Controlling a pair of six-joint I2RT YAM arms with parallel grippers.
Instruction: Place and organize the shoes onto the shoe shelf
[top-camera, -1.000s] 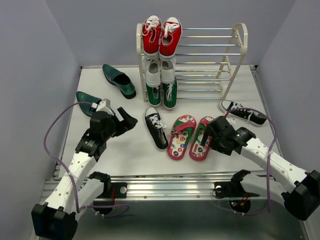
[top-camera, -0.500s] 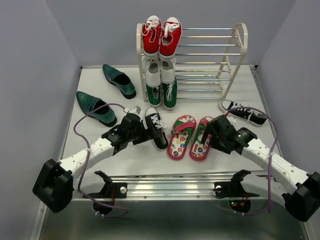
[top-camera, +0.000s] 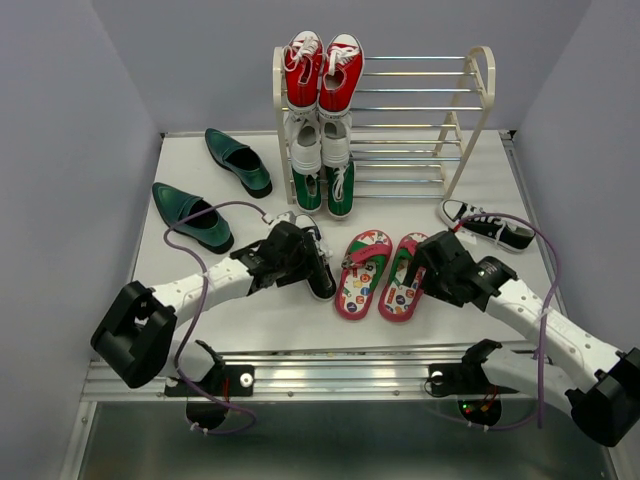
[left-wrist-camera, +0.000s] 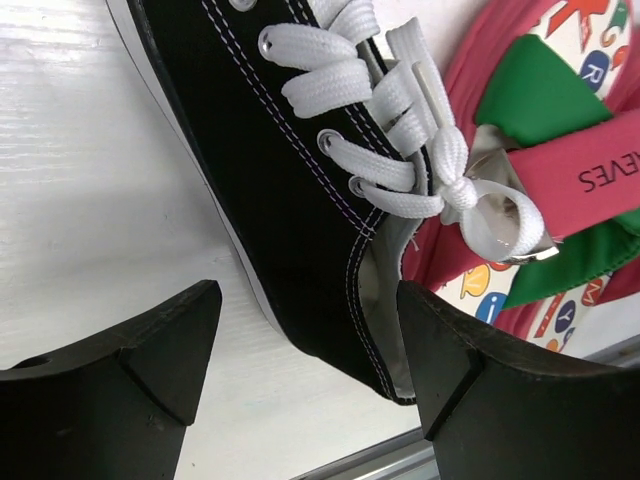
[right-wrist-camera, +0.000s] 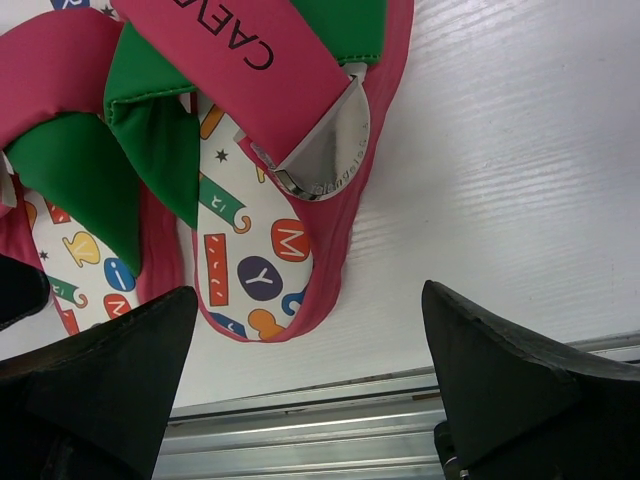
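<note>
The cream shoe shelf (top-camera: 470, 110) stands at the back. One black sneaker (top-camera: 325, 285) lies mid-table, and it fills the left wrist view (left-wrist-camera: 290, 200). My left gripper (top-camera: 308, 262) is open, its fingers (left-wrist-camera: 150, 350) either side of the sneaker's heel end, not closed on it. The other black sneaker (top-camera: 488, 224) lies at the right. Two pink-edged flip-flops (top-camera: 362, 272) (top-camera: 400, 285) lie side by side. My right gripper (top-camera: 425, 272) is open over the right flip-flop's heel (right-wrist-camera: 255, 260). Two teal-green loafers (top-camera: 190, 215) (top-camera: 238, 160) lie at the left.
Red sneakers (top-camera: 322, 65), white sneakers (top-camera: 320, 140) and green sneakers (top-camera: 323, 185) fill the left end of the shelf's tiers. The right part of each tier holds nothing. A metal rail (top-camera: 340, 365) runs along the table's near edge.
My left arm has swung right from beside the near loafer to the mid-table black sneaker, its open fingers now at its heel. The right arm has barely moved.
</note>
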